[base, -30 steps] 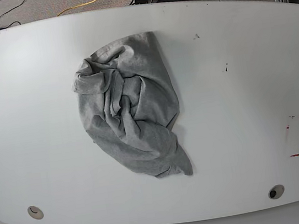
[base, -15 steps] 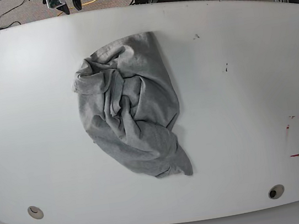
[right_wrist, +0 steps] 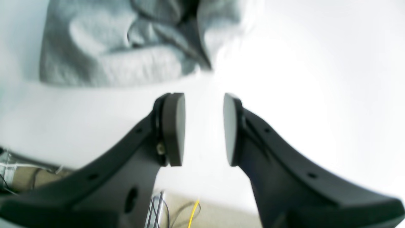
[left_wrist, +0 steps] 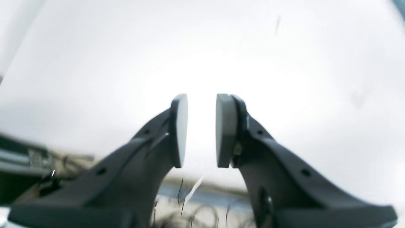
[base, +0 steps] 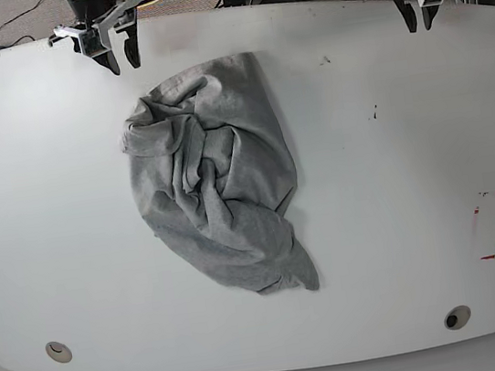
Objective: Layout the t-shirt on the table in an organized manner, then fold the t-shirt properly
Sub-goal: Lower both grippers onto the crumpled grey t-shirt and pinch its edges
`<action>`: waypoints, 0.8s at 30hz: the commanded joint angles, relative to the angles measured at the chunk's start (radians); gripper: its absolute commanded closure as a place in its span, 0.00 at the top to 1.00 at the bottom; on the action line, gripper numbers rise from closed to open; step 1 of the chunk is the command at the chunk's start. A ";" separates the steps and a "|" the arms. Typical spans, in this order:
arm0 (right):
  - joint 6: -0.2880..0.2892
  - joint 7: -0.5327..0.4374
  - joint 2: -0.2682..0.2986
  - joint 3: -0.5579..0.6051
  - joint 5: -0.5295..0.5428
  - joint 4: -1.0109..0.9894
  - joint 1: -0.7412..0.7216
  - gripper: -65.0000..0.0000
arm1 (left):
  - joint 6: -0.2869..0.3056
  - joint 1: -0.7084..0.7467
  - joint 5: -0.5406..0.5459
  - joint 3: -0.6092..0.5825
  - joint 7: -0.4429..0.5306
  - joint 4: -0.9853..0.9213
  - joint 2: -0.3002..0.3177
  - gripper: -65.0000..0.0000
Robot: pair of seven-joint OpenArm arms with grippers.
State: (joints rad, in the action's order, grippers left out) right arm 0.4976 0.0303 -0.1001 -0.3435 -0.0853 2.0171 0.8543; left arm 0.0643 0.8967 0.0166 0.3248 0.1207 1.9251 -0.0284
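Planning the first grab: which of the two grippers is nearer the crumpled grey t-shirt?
The right gripper, at the far table edge just beyond the crumpled heather-grey cotton t-shirt; the left gripper hangs over bare tabletop.

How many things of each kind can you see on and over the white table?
t-shirt: 1
grippers, the left gripper and the right gripper: 2
round grommet holes: 2
red tape mark: 1
Total: 6
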 commanded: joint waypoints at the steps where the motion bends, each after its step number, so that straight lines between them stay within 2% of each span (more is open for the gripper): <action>1: 0.002 -0.026 0.001 0.019 0.003 0.020 -0.022 0.37 | 0.038 -0.018 0.006 0.001 0.029 0.018 0.032 0.24; 7: -0.004 -0.022 -0.002 0.040 0.003 0.020 -0.080 0.68 | 0.165 -0.077 0.007 -0.008 0.029 0.017 0.046 0.47; 9: -0.001 -0.022 -0.002 0.044 0.003 0.018 -0.097 0.82 | 0.207 -0.107 0.007 -0.010 0.029 0.017 0.046 0.58; 11: -0.001 -0.020 0.000 0.044 0.003 0.017 -0.122 0.92 | 0.219 -0.135 0.007 -0.011 0.029 0.017 0.049 0.60; 14: -0.003 -0.005 0.000 0.040 0.003 0.015 -0.165 0.99 | 0.220 -0.166 0.007 -0.019 0.029 0.017 0.051 0.59; 17: -0.003 0.063 0.001 0.039 0.003 0.015 -0.205 0.99 | 0.220 -0.181 0.007 -0.040 0.029 0.017 0.055 0.59; 24: 0.000 0.210 0.023 0.017 0.005 0.006 -0.324 0.99 | 0.220 -0.181 0.006 -0.155 0.029 0.017 0.120 0.59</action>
State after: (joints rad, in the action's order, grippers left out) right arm 0.5014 0.2264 -0.0933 -0.3134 -0.0952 2.0129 0.5629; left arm 0.2909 0.7059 0.0162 0.2050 0.1207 1.9240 0.0669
